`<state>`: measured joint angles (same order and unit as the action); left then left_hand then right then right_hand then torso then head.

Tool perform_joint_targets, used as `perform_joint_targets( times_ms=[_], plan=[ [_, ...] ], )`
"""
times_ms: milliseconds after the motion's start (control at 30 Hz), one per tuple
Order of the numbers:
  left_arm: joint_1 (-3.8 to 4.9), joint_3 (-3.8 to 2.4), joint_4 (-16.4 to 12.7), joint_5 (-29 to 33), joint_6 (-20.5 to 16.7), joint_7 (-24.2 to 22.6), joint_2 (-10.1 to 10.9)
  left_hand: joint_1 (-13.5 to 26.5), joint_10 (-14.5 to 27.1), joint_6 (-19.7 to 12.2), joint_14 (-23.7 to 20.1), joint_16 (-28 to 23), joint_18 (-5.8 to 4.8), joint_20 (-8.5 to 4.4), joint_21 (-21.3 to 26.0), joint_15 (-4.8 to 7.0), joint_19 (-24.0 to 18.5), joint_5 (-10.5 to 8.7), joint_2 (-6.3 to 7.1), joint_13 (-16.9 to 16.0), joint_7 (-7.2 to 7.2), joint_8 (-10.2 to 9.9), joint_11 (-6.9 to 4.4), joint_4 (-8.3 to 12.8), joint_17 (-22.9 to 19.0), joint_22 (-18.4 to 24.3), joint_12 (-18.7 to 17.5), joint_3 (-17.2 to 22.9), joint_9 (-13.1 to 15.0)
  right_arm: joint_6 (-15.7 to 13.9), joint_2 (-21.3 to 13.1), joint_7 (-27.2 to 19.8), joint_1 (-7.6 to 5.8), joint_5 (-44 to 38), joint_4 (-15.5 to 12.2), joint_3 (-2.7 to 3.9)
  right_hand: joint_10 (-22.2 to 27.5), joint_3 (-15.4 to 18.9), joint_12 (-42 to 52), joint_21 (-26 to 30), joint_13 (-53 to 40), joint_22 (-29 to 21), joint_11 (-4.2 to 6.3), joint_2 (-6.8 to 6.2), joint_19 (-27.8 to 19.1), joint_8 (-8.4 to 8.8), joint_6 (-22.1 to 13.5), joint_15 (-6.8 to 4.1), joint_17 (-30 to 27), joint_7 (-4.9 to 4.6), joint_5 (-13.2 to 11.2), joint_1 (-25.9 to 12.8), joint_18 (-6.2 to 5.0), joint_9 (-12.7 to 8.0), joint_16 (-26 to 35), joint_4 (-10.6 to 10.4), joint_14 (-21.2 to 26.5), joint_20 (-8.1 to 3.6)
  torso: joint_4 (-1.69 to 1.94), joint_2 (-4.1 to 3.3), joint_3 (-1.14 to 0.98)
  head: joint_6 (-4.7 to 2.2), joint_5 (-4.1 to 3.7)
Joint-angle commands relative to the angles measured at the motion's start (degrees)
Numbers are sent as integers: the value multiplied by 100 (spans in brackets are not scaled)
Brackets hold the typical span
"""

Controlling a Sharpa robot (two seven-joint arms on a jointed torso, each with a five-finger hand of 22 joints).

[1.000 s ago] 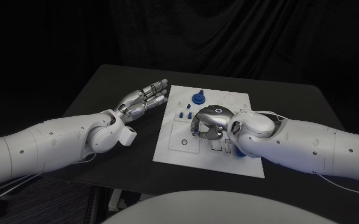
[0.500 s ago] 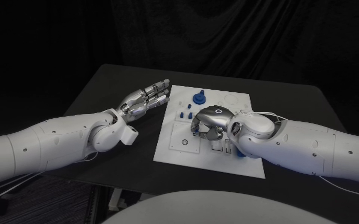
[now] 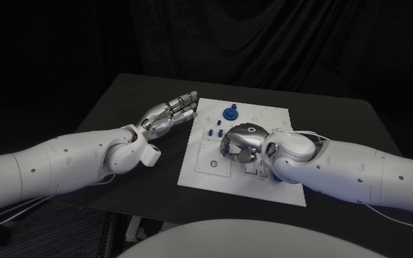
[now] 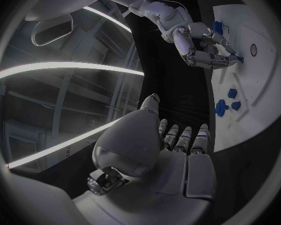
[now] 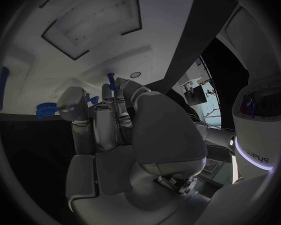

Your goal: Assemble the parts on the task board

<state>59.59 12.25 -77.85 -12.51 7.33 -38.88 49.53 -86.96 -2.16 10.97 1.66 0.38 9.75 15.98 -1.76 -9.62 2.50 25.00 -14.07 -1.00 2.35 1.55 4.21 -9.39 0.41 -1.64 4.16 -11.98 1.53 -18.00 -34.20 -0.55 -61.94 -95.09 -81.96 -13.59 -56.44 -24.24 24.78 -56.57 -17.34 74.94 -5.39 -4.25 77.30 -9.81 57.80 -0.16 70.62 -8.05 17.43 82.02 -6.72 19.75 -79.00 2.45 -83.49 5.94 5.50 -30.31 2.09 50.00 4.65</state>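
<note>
The right hand [image 3: 243, 141] hangs over the middle of the white task board [image 3: 215, 177], its fingers curled down and pinching a small blue peg [image 5: 112, 78] at their tips; the right wrist view shows that peg upright just above the board, near a small round hole [image 5: 135, 75]. From the left wrist view the same hand [image 4: 200, 47] reaches down with a blue bit at its fingertips touching or nearly touching the board. The left hand [image 3: 169, 114] is held on edge beside the board's left edge, fingers straight and a little apart, holding nothing. Farther back on the board stands a blue gear-like part [image 3: 230, 113], and a few small blue parts [image 3: 212, 131] sit between it and the right hand. The right forearm crosses the board's right edge, with a blue part [image 3: 277, 178] peeking out at its edge
</note>
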Motion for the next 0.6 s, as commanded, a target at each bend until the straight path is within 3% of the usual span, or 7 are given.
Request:
perform_joint_targets(
  times_ms=[33, 467, 600],
  plan=[
    [-9, -6, -4, 38, 85, -158, -15, 59, 18, -17, -26, 31, 35, -15, 68, -29, -108, 8, -14, -3, 17, 1, 11, 14, 4, 59, 30, -2, 5, -22, 13, 35, 22, -55, 12, 2, -128, 20, 38, 13, -3, 668, 113, 1, 3, 25, -44, -3, -2, -12, -25, 14, 36, 7, 0, -2, -12, -27, 0, 1, 4, 0, 2],
    [-14, -6, 26, 38, 106, -129, -41, 59, 21, -21, -24, 32, 60, 0, -20, -31, 31, -4, -12, -2, 14, 1, 8, 13, 5, -5, 26, -5, 4, 15, 26, 43, 33, -55, 36, 2, -128, 20, 37, 18, -3, 667, 113, 5, 1, 28, -46, -2, -14, -12, -36, 14, 35, 10, 7, -3, -8, -26, 14, 9, 2, 0, -14],
    [-16, -6, 30, 38, 113, -118, -46, 60, 22, -18, -25, 32, 49, -7, 69, -32, -103, -8, -14, -2, 9, 1, 9, 16, 4, 59, 28, -5, 5, 36, 34, 48, 35, -55, 42, 2, -128, 20, 37, 18, -3, 667, 113, 5, 1, 28, -46, -2, -14, -12, -36, 14, 35, 10, 7, -3, -8, -26, 3, 9, 5, 0, 2]
  ],
)
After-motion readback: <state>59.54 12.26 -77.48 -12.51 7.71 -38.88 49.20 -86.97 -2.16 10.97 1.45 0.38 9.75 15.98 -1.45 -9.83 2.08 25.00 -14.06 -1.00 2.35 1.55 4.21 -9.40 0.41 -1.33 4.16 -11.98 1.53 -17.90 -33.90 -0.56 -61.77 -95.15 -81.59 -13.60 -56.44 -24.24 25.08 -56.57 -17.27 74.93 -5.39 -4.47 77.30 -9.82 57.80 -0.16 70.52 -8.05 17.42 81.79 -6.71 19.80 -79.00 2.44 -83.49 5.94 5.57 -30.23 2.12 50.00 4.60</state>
